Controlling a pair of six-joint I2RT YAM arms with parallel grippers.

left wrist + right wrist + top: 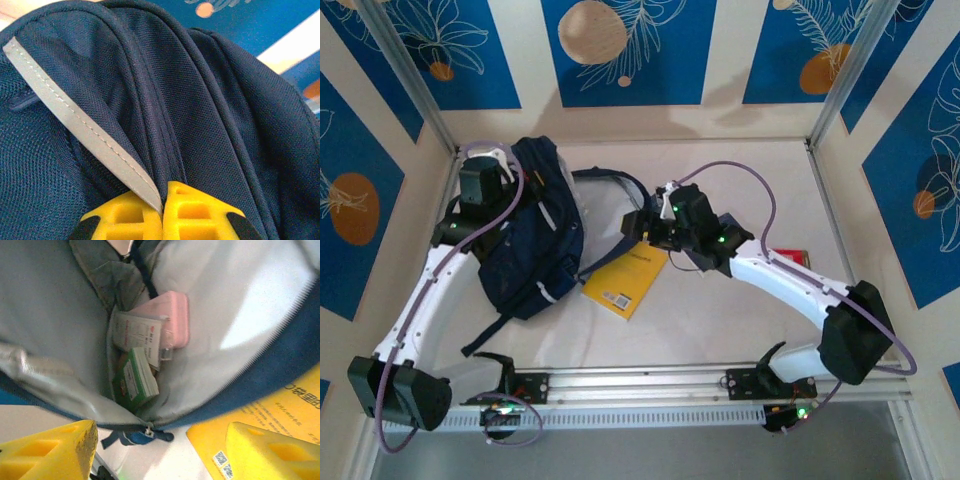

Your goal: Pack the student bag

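The left gripper [162, 212] is clamped tight on a fold of the student bag [535, 250], its yellow fingers [200, 215] pinching the dark fabric together with the end of a grey stripe [75, 120], and it holds that edge up at the far left of the table [720, 330]. The right gripper [160, 452] has its jaws spread wide with nothing between them, and looks straight into the bag's mouth. Inside, against the pale lining [240, 300], lie a pink case [175, 317], a white packet [137, 335] with red print and a green box [137, 380]. A yellow book [625, 280] lies flat just beside the opening, under the right fingers. The packing looks partly done, and the book seems the likely next item. That would need the right jaws to come down over its edge, close, and slide it in while the left side holds the mouth open. The left fingertips are buried in cloth, the bottom of the bag is in shadow, and a small red thing [795, 257] beside the right arm is too small to identify.
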